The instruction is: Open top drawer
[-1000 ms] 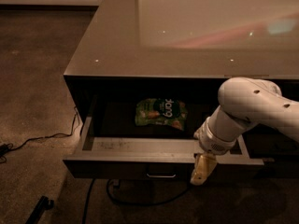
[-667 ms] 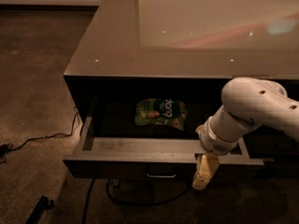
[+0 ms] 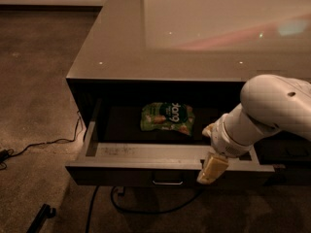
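Note:
The top drawer [image 3: 146, 155] is pulled out from under the glossy counter top, and the grey scuffed inside of its front panel shows. Its small loop handle [image 3: 167, 182] sits mid-front. A green snack bag [image 3: 166, 117] lies at the back of the drawer. My gripper [image 3: 212, 167] hangs over the drawer's front edge, right of the handle and apart from it. The white arm [image 3: 265, 113] reaches in from the right and hides the drawer's right part.
The counter top [image 3: 194, 38] overhangs the drawer. Black cables [image 3: 43, 144] lie on the brown concrete floor at the left and loop under the drawer front [image 3: 146, 210]. A dark bar [image 3: 41, 215] lies on the floor at the lower left.
The gripper has risen slightly, a little away from the drawer front. The drawer stays at about the same extension.

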{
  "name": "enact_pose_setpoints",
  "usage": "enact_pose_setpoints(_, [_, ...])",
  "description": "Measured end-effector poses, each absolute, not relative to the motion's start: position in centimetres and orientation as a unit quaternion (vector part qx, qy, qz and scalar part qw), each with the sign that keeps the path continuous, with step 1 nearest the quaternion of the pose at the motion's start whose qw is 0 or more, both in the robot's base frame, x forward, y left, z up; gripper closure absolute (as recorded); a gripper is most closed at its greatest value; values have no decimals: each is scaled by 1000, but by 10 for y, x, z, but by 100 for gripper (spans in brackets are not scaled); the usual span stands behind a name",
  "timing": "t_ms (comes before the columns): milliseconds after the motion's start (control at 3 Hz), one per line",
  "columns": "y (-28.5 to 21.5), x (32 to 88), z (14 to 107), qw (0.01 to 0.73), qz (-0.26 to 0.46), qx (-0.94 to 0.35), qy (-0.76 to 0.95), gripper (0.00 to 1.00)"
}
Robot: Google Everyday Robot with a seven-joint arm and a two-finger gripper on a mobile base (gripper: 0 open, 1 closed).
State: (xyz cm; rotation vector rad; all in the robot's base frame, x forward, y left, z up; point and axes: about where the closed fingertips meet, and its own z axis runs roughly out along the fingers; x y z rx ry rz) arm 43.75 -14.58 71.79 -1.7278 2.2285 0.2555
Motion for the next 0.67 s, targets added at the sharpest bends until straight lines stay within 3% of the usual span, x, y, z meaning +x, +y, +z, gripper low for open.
enact_pose_setpoints(667, [-143,446,726,196,75,-601,772,65])
